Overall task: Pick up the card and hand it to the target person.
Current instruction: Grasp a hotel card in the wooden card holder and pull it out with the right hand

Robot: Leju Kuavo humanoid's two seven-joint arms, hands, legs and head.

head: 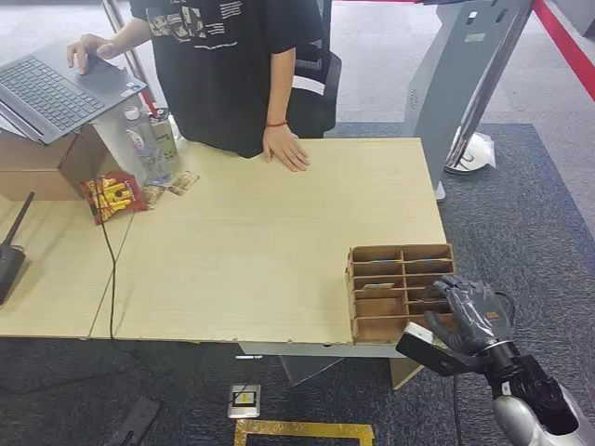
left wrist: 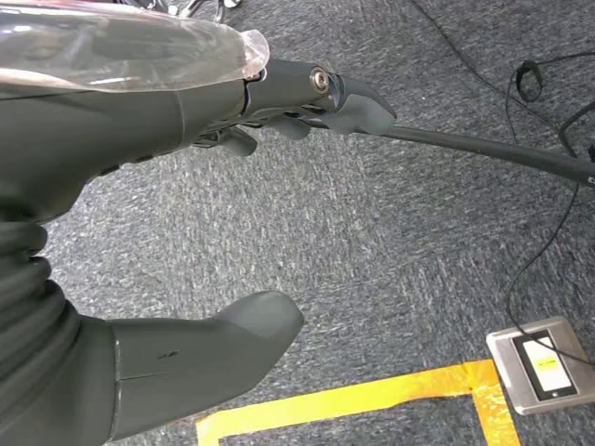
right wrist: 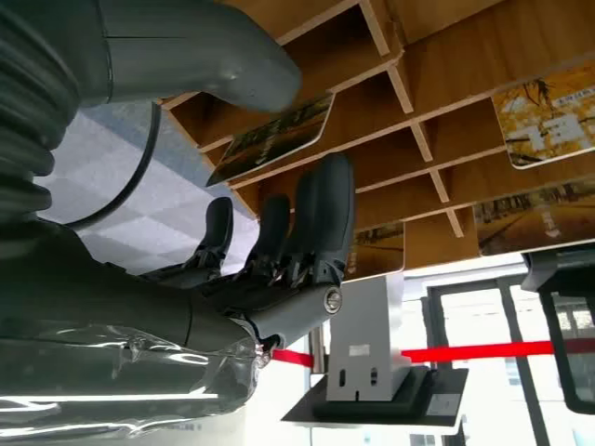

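Note:
A brown slotted card rack [head: 350, 297] stands at the table's front right corner. My right hand [head: 469, 311] reaches into its right end. In the right wrist view a picture card [right wrist: 273, 139] lies in a slot between my thumb [right wrist: 210, 56] and my dark fingers [right wrist: 323, 214], which stay apart and do not pinch it. More cards [right wrist: 554, 116] sit in neighbouring slots. A person in a black shirt [head: 224, 65] stands across the table, one hand [head: 286, 149] flat on it. My left hand [left wrist: 140, 130] hangs over the carpet, fingers apart, holding nothing.
At the far left sit a laptop [head: 56, 88] on a cardboard box [head: 42, 163], a bottle [head: 144, 139] and a red snack packet [head: 112, 195]. A black cable [head: 109, 260] crosses the table. A grey kiosk stand [head: 463, 84] rises at the far right. Yellow tape [head: 301, 429] marks the floor.

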